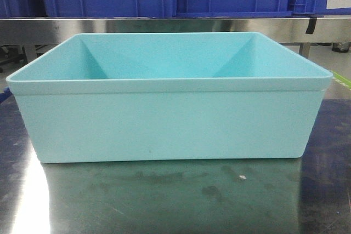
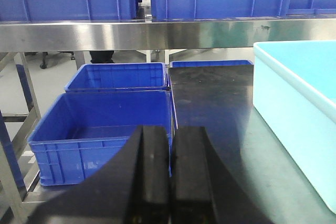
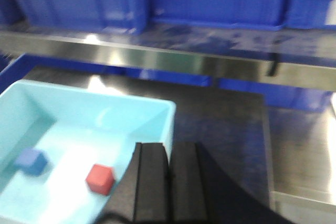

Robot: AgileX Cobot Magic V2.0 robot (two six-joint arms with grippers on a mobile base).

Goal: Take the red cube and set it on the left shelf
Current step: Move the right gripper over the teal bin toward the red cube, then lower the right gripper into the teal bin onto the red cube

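Bright light is glaring off the dark glossy steel tabletop (image 1: 175, 198) at seven o'clock, while the right wrist view is coming out blurred throughout.

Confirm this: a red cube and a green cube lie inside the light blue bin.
Not quite. The second cube is blue, not green. The right wrist view shows the red cube and the blue cube lying apart inside the light blue bin.

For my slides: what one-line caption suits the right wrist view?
Shut right pincer hovers near the light-blue plastic bin holding a small red cube and a small blue cube.
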